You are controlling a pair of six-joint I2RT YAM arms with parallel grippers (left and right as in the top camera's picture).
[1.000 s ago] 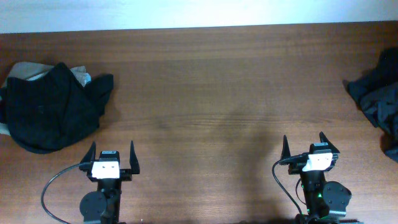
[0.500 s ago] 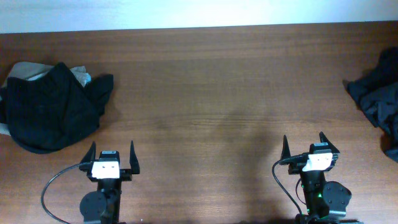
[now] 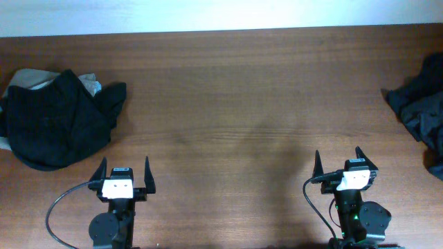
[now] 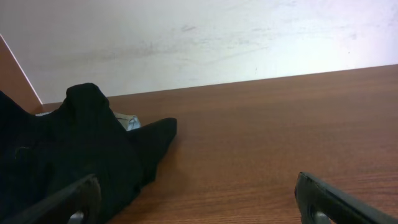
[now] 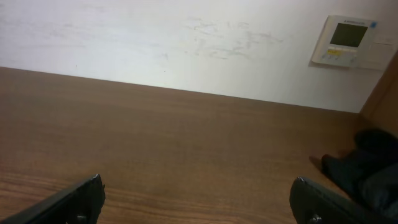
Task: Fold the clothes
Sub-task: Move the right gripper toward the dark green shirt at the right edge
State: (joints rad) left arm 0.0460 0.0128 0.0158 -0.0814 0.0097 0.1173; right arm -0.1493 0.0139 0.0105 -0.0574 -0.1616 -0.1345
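A heap of black clothes (image 3: 55, 124) lies at the table's left edge, with a bit of pale cloth (image 3: 31, 77) under it. It also shows in the left wrist view (image 4: 74, 149). A second dark crumpled garment (image 3: 422, 111) lies at the right edge and shows in the right wrist view (image 5: 367, 165). My left gripper (image 3: 125, 171) is open and empty near the front edge, right of the black heap. My right gripper (image 3: 339, 164) is open and empty near the front right. No lettering shows on any garment.
The brown wooden table (image 3: 242, 104) stretches between the two heaps. A white wall (image 5: 186, 43) runs behind the table, with a small wall panel (image 5: 345, 40) at the right.
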